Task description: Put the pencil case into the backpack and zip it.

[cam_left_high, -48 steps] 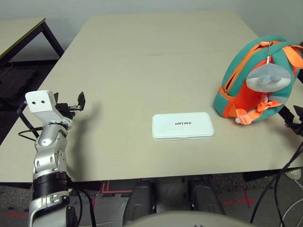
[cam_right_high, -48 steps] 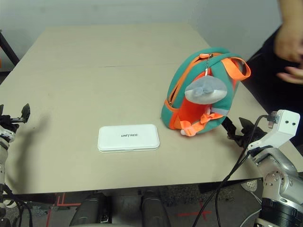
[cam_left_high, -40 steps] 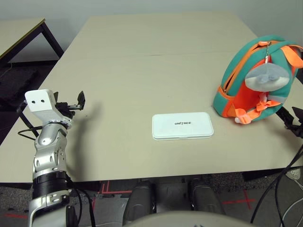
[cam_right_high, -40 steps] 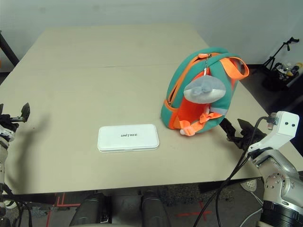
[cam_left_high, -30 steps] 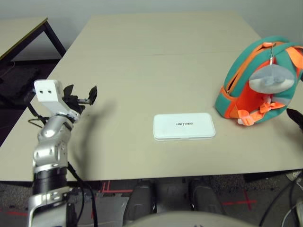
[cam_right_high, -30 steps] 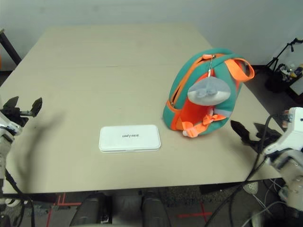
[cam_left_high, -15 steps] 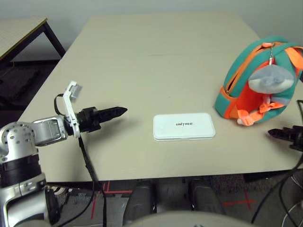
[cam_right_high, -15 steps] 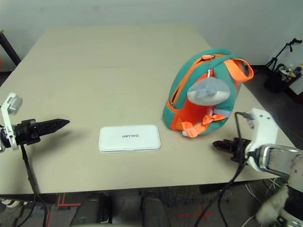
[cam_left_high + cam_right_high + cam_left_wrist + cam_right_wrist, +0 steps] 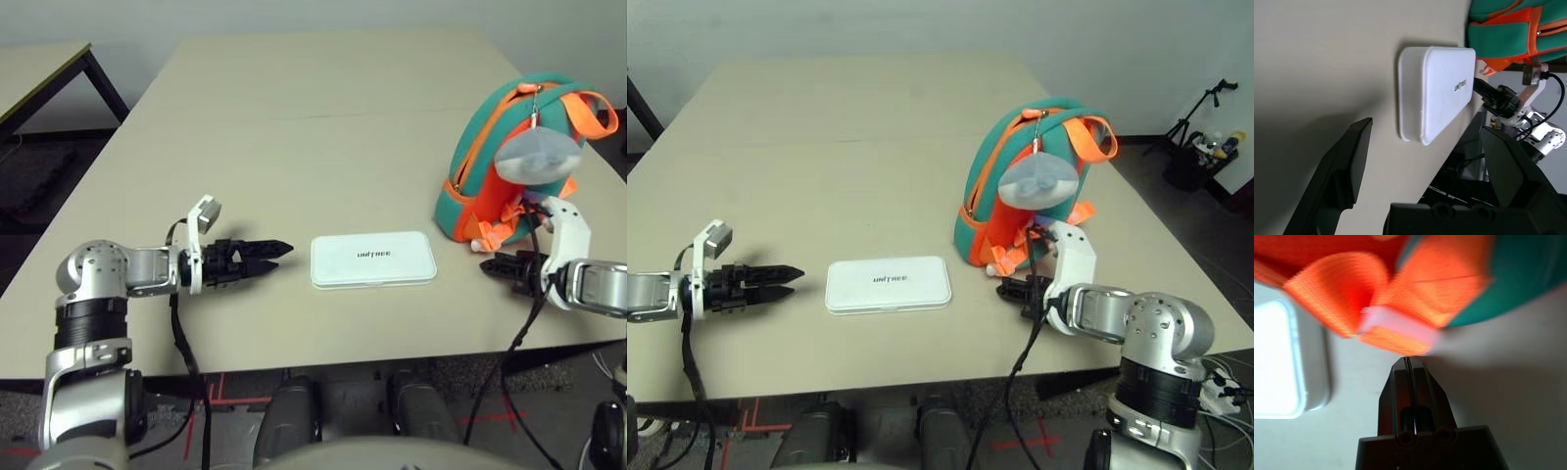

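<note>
I see the pencil case lying flat on the table, near the edge closest to me. It is white, with round corners and small black letters on top. It sits between my two grippers, with bare table on both sides of it.

My left gripper is just beside one short end of the case. Its two black fingers are wide apart, and they hold nothing. They point toward the case but do not touch it.

My right gripper is near the other short end. Its two black fingers are pressed together, with nothing between them. The tips are very close to the orange straps of the backpack. I cannot tell if they touch.

The backpack stands on the table, to the right of the case and a bit farther away from me. It leans a little. It is teal, with an orange front and an orange loop at the top. A grey and white fish toy hangs on its front from a little chain. I cannot tell how far the zipper is open.

Past the right side of the table, I see a black stand and a dark bin with things in it on the floor. Another table is off to the left.
</note>
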Action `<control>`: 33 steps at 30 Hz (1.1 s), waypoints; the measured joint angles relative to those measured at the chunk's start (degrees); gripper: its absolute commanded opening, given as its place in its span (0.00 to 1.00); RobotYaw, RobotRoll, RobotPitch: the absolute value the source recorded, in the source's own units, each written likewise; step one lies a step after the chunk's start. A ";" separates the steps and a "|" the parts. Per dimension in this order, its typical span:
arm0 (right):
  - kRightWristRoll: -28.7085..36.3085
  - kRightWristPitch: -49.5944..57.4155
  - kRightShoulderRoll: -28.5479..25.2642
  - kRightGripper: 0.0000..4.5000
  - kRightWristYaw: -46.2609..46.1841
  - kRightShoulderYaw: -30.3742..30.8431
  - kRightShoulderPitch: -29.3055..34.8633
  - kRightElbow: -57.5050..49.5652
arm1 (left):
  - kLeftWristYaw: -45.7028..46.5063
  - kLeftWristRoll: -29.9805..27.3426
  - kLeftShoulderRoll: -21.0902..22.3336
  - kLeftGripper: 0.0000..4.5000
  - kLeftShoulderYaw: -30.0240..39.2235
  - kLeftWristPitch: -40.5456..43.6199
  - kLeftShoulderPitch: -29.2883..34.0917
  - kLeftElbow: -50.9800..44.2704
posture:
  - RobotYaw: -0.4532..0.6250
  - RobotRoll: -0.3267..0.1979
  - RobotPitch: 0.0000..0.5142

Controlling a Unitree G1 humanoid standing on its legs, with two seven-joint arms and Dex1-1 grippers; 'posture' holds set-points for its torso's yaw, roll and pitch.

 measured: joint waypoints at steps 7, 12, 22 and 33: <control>1.13 0.00 3.37 0.01 -1.60 2.76 -1.54 -0.07 | -2.85 3.96 -2.87 1.00 -1.81 -1.39 -1.36 1.42 | 0.45 0.62 0.13; 3.43 0.00 3.45 0.01 -2.29 5.55 -1.50 -0.33 | -4.57 5.80 -4.31 1.00 -2.34 -1.90 -1.46 1.44 | 0.45 0.62 0.14; 3.55 0.00 7.41 0.01 -3.39 10.37 -4.20 0.61 | -6.43 8.47 -5.85 1.00 -2.62 -1.77 -1.48 1.42 | 0.46 0.62 0.15; 1.81 0.01 10.95 0.01 -2.14 15.29 -7.49 1.95 | -7.33 8.65 -7.04 1.00 -1.98 -1.13 -0.23 -0.82 | 0.47 0.62 0.15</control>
